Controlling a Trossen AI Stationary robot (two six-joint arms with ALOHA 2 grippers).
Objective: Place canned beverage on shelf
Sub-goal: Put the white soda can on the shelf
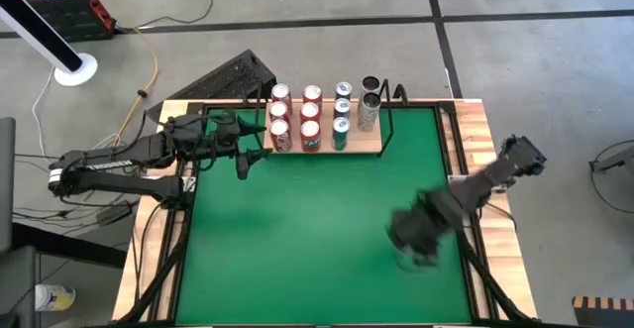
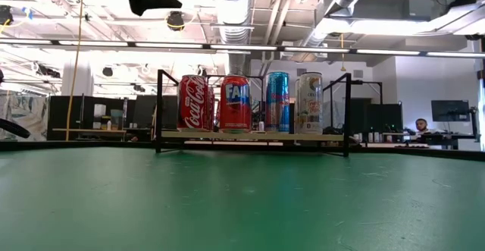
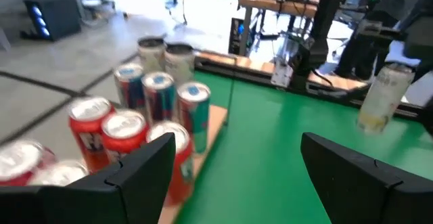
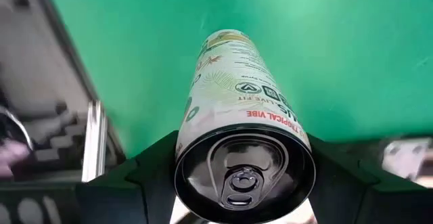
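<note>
Over table's right side, right gripper (image 4: 243,176) clamps a pale can (image 4: 240,109), well apart from shelf (image 1: 327,150) w/ cans at far edge. Left gripper (image 3: 237,176) hovers beside shelf, fingers apart, empty.

Worktop (image 1: 297,229): green surface edged with light-wood strips, centre of the high view.
Red case (image 1: 59,6): on the floor, upper left.
Yellow cable (image 1: 154,65): floor, upper left.
Person (image 2: 421,127): seated far right, low view.
</note>
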